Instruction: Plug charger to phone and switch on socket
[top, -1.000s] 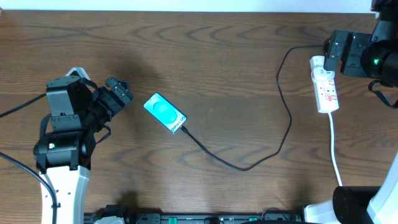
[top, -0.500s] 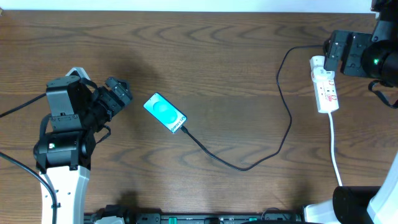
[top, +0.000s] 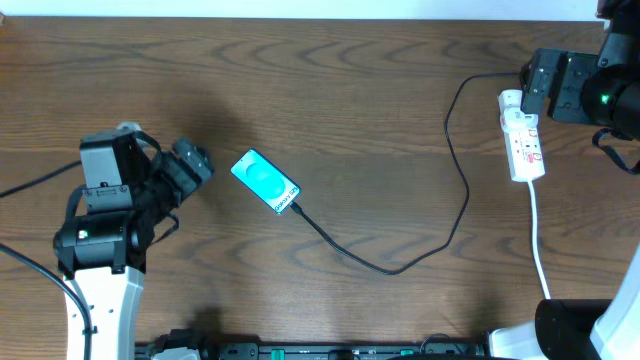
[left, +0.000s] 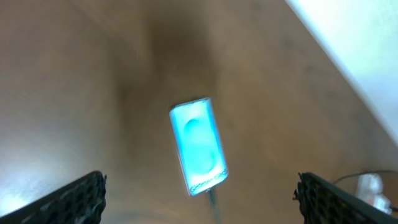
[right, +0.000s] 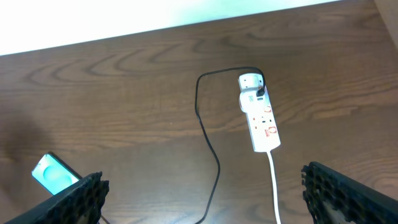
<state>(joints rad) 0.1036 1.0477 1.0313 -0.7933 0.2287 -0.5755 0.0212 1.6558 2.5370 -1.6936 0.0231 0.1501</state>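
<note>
The phone (top: 265, 181) lies screen-up and lit, left of the middle of the tabletop (top: 350, 90), set at a slant, and the black charger (top: 400, 268) runs from its end nearer the front edge in a long loop across the wood to the far end of the white socket (top: 524, 146) by the right edge. Whether the plug tip is seated in the phone cannot be told. The left gripper (top: 195, 160) hangs just beside the phone on the left-edge side, jaws spread wide and empty, while the right gripper (top: 535, 85) hovers near the socket's far end, toward the far right corner, its jaws likewise wide apart and holding nothing.
</note>
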